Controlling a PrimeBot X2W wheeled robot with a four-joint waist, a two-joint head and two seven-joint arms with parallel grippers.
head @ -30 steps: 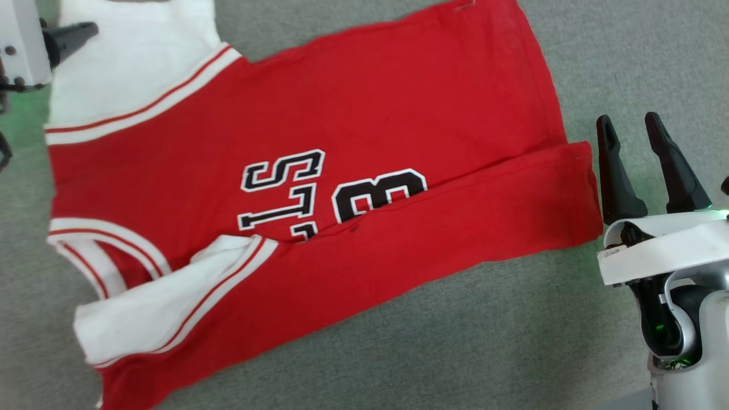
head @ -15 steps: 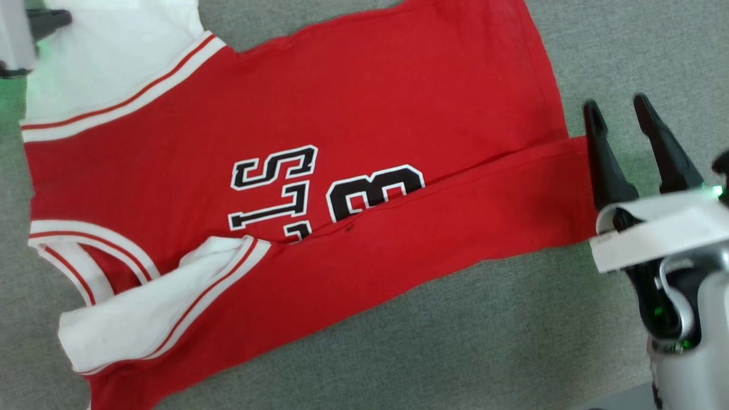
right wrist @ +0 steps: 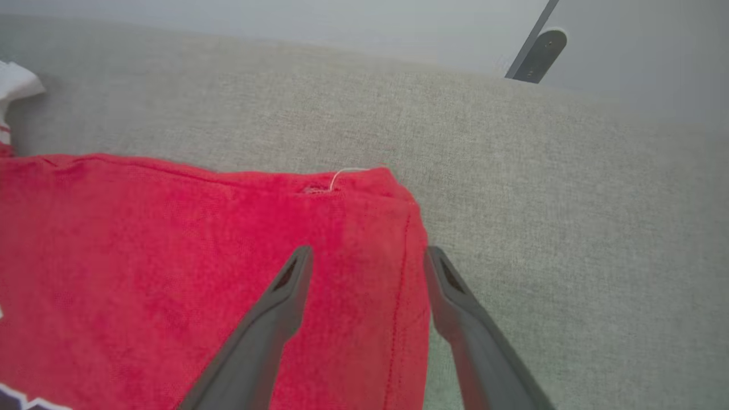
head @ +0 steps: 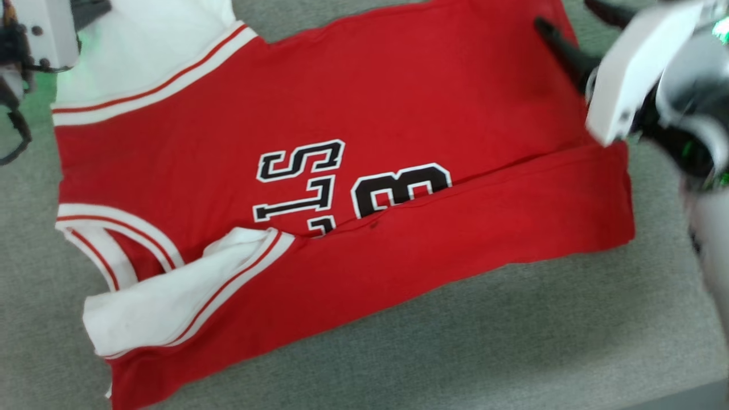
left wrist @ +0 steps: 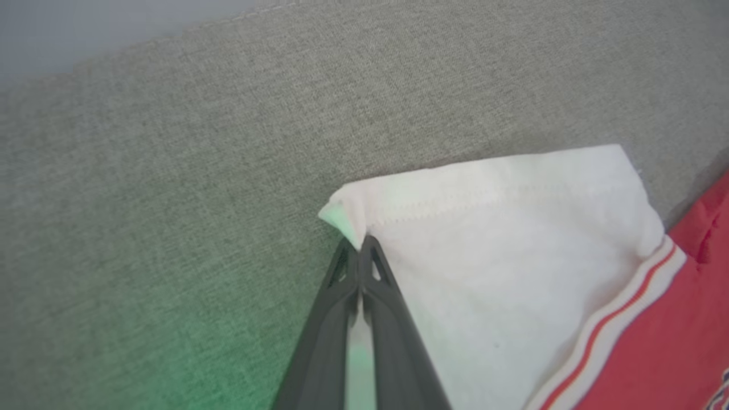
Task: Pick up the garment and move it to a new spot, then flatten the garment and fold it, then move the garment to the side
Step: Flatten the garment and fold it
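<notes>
The garment [head: 364,114], a red shirt with white sleeves, striped trim and black lettering, lies spread flat on the grey cloth surface, its near long edge folded over. In the left wrist view my left gripper [left wrist: 359,244] is shut on the corner of the far white sleeve [left wrist: 501,245], the cloth pinched at the fingertips. My right gripper [right wrist: 367,256] is open and hovers over the far right hem corner [right wrist: 376,188], one finger above the red cloth and one past its edge. From the head camera the right gripper [head: 575,25] is blurred at the top right.
The grey fabric surface [head: 512,341] runs all round the shirt, with its near edge at the lower right [head: 689,398]. Beyond its far edge a dark metal bar [right wrist: 535,51] stands against a pale background.
My left gripper has shut on the white sleeve corner. The right arm has swung from beside the near right hem up to the far right corner. The head camera has shifted slightly.
</notes>
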